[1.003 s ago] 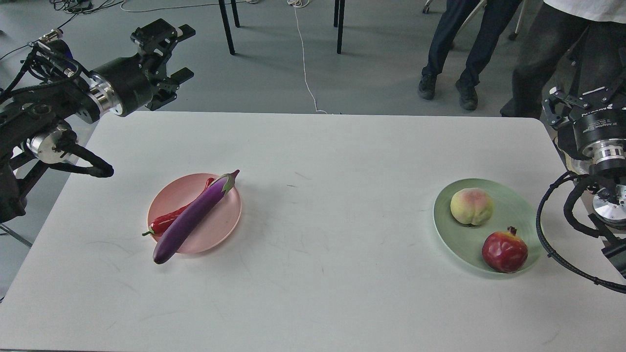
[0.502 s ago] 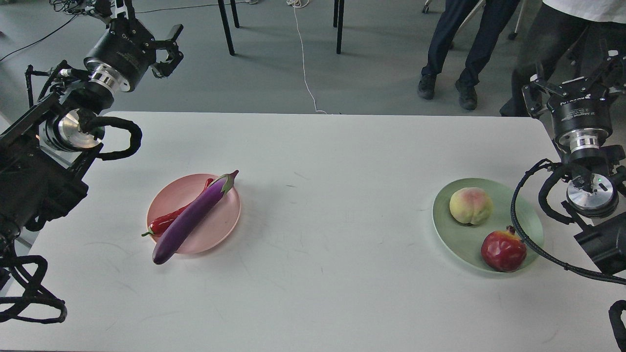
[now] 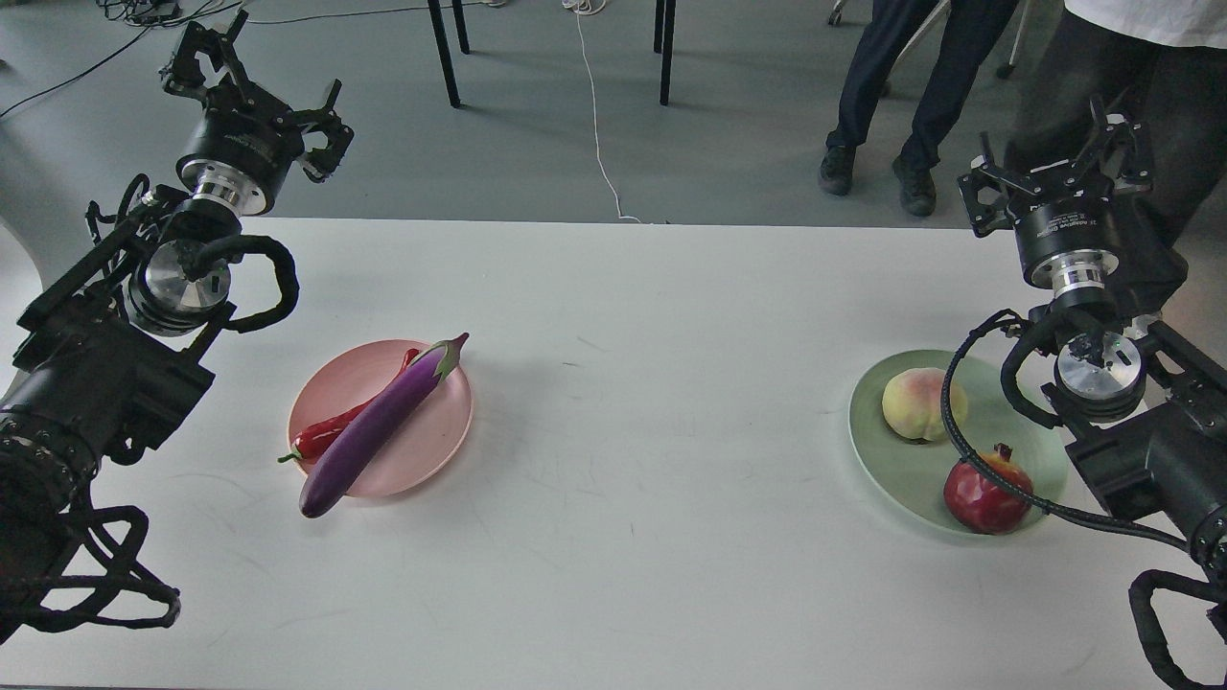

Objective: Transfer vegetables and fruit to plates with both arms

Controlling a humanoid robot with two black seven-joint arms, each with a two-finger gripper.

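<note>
The purple eggplant (image 3: 376, 427) lies diagonally across the pale pink plate (image 3: 436, 433), its blunt end hanging over the plate's front edge. The red chili pepper (image 3: 326, 434) lies beside it on the same plate. The peach (image 3: 915, 404) and the dark red pomegranate (image 3: 985, 493) sit on the pale green plate (image 3: 896, 470). My left gripper (image 3: 251, 69) is raised past the table's far left corner, open and empty. My right gripper (image 3: 1054, 153) is raised above the far right edge, open and empty.
The white table (image 3: 633, 402) carries both plates. Two people's legs (image 3: 896, 96) stand beyond the far right side. Chair legs (image 3: 446, 53) and a white cable (image 3: 596, 115) are on the floor behind. A black cable of my right arm (image 3: 954, 422) loops over the green plate.
Both arms have moved and turned their wrists. The left gripper turned from pointing right to pointing away. The right gripper moved left over the table's edge. The produce and plates have not moved.
</note>
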